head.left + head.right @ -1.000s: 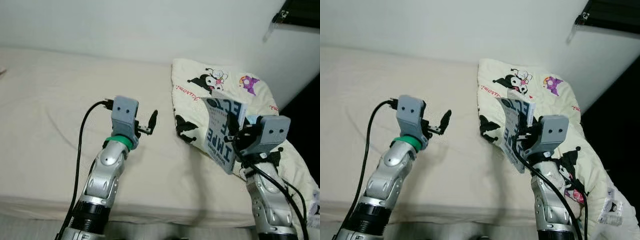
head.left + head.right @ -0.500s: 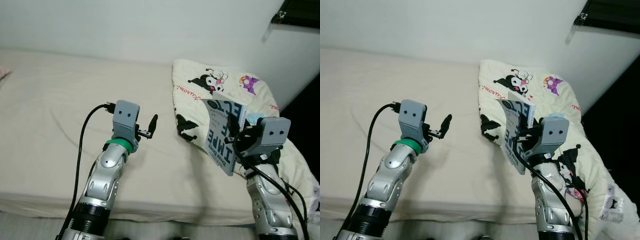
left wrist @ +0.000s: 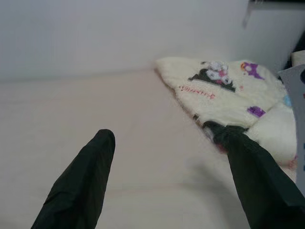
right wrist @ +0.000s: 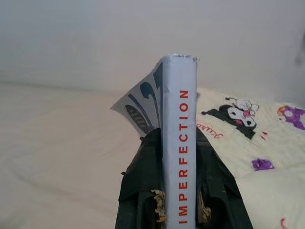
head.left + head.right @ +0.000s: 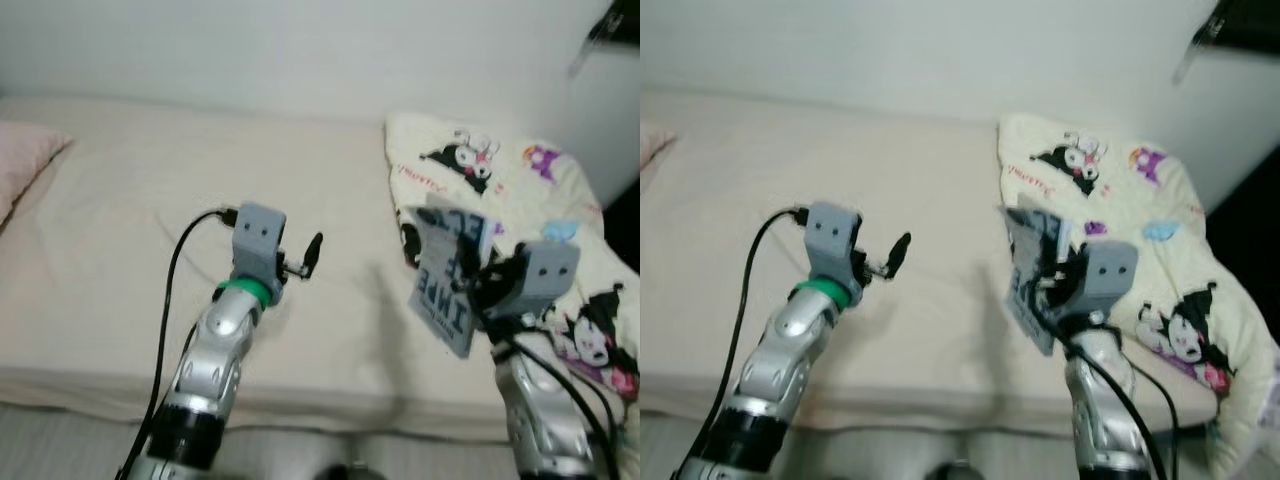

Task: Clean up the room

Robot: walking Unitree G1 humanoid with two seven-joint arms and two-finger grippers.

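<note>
Your right gripper (image 4: pixel 178 210) has the book (image 5: pixel 447 283) clamped by its spine edge, one black finger on each cover, spine facing the wrist camera and reading IMPERFECTION. The book stands nearly upright, long axis vertical, leaning slightly toward your left, raised above the near edge of the bed (image 5: pixel 130 270), just in front of the cartoon-print quilt (image 5: pixel 520 190) bunched on your right.

Your left gripper (image 3: pixel 167 181) is up over the bare sheet, fingers spread wide and carrying nothing, pointing toward the quilt. A pink pillow (image 5: pixel 25 165) sits at the far left.

The right arm has the book, elbow bent, wrist level. To put it away, you'll likely need to turn off the bed; nothing here looks like a shelf.
</note>
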